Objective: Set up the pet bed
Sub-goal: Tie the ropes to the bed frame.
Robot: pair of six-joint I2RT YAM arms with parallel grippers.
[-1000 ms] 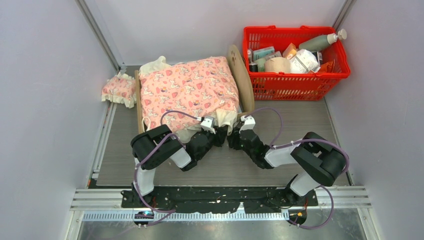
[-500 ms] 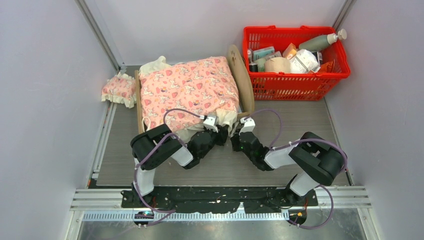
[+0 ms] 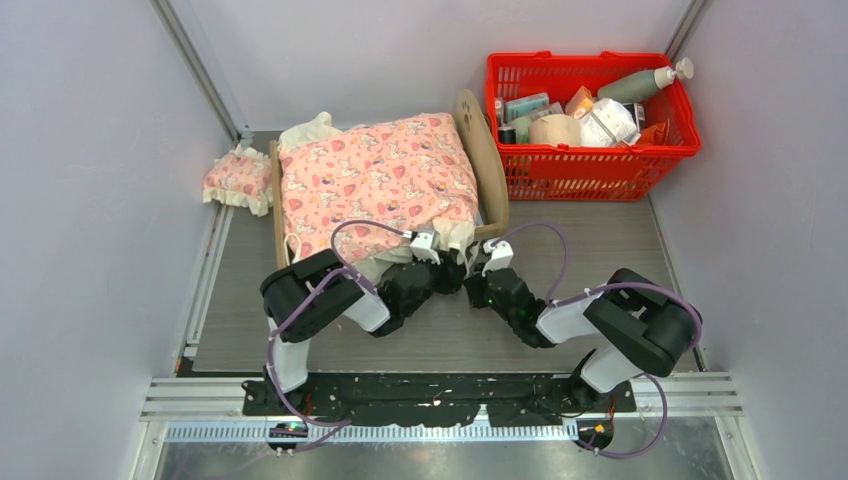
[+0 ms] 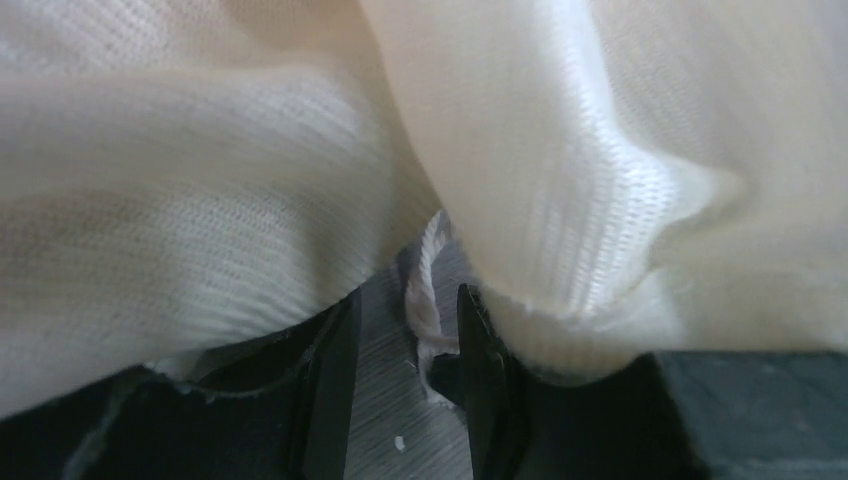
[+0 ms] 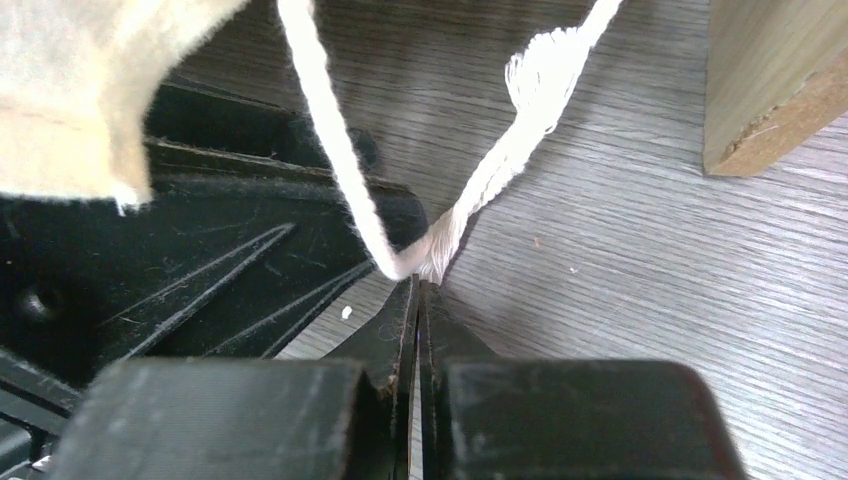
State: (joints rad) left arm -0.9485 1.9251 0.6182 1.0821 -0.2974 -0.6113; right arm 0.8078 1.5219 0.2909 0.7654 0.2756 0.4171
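Note:
The pet bed (image 3: 487, 160) lies with its arched headboard to the right, and a pink blanket (image 3: 375, 180) covers its top. Both grippers meet at the bed's near right corner. My right gripper (image 5: 420, 285) is shut on a white cord (image 5: 330, 140) whose frayed end (image 5: 540, 70) points up; the bed's wooden corner (image 5: 770, 90) is just right of it. My left gripper (image 4: 405, 390) stands open under the cream frill (image 4: 560, 180), and the same cord (image 4: 425, 300) hangs loose between its fingers (image 4: 485, 390). From above, the left gripper (image 3: 452, 268) and right gripper (image 3: 473, 270) nearly touch.
A small pink frilled pillow (image 3: 238, 180) lies left of the bed by the wall. A red basket (image 3: 520, 170) full of bottles and packets stands at the back right, close to the headboard. Grey walls close in both sides.
My right gripper has closed on the white cord and shifted slightly toward the near side. My left gripper's jaws have spread wider, leaving the cord loose between them.

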